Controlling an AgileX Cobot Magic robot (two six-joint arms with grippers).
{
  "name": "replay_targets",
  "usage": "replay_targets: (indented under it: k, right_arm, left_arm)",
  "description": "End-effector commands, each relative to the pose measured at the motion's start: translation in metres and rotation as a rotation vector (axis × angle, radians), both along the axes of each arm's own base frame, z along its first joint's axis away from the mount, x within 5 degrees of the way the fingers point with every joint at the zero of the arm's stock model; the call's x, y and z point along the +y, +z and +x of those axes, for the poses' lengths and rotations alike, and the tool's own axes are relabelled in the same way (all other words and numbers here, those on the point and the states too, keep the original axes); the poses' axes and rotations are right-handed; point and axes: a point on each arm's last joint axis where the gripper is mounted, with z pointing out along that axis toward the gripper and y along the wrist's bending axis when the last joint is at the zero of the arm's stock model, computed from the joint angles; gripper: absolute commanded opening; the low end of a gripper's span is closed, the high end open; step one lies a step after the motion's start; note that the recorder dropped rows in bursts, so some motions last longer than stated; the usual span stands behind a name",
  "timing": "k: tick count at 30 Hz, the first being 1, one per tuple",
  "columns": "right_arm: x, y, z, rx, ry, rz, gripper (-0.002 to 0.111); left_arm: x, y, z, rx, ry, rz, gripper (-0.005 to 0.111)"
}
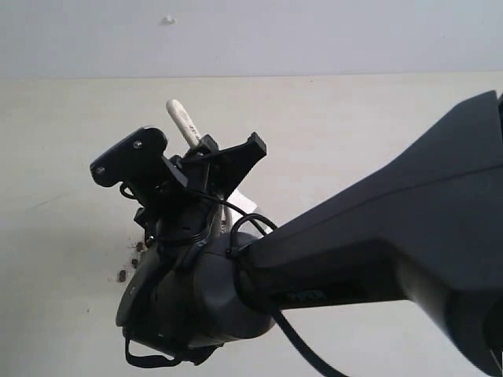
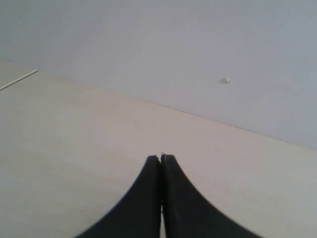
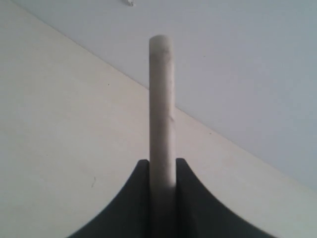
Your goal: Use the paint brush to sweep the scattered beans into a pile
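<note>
Here right gripper [image 3: 162, 164] clamps paint brush [image 3: 162, 99]; left gripper [image 2: 161, 159] closed; beans [image 1: 122, 275] scattered.

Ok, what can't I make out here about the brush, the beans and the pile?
- paint brush bristles: exterior view, hidden behind the right gripper and arm; the right wrist view shows only the handle.
- beans: exterior view, a few show beside the arm, which covers the rest.
- pile: not visible in any view; the arm may hide it.
</note>
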Motion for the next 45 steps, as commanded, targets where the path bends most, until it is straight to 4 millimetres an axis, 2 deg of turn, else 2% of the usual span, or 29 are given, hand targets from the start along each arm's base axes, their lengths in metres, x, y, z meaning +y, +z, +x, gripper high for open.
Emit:
replay_targets:
  k: [1,13,18,22,26,30,39,45]
  right_arm:
    - [0.002,-0.002,0.001,0.019,0.007,0.137,0.0]
    - [0.002,0.001,0.002,0.001,-0.025,0.26,0.0]
    - [0.009,0.013,0.006,-0.032,-0.031,0.279,0.0]
    - [0.018,0.023,0.004,-0.056,0.017,0.057,0.0]
    - [0.022,0.027,-0.005,-0.059,0.058,-0.05,0.0]
    - [0.021,0.02,-0.003,-0.043,0.046,-0.083,0.0]
    - [0.009,-0.024,0.023,0.018,0.016,-0.161,0.0]
    - [0.02,-0.022,0.021,0.077,0.067,-0.027,0.0]
  left_arm:
    - [-0.001,0.001,-0.001,-0.013,-0.02,0.006,0.0]
    - [-0.001,0.001,-0.001,-0.013,-0.023,0.006,0.0]
    - [-0.001,0.001,-0.001,-0.013,-0.023,0.006,0.0]
    - [-0.001,0.001,-0.001,-0.013,-0.023,0.006,0.0]
    - [-0.001,0.001,-0.001,-0.013,-0.023,0.006,0.0]
    - [-0.001,0.001,-0.001,-0.013,-0.023,0.006,0.0]
    - [-0.001,0.001,-0.001,-0.013,-0.023,0.006,0.0]
    - [-0.001,0.001,-0.001,-0.013,-0.023,0.006,0.0]
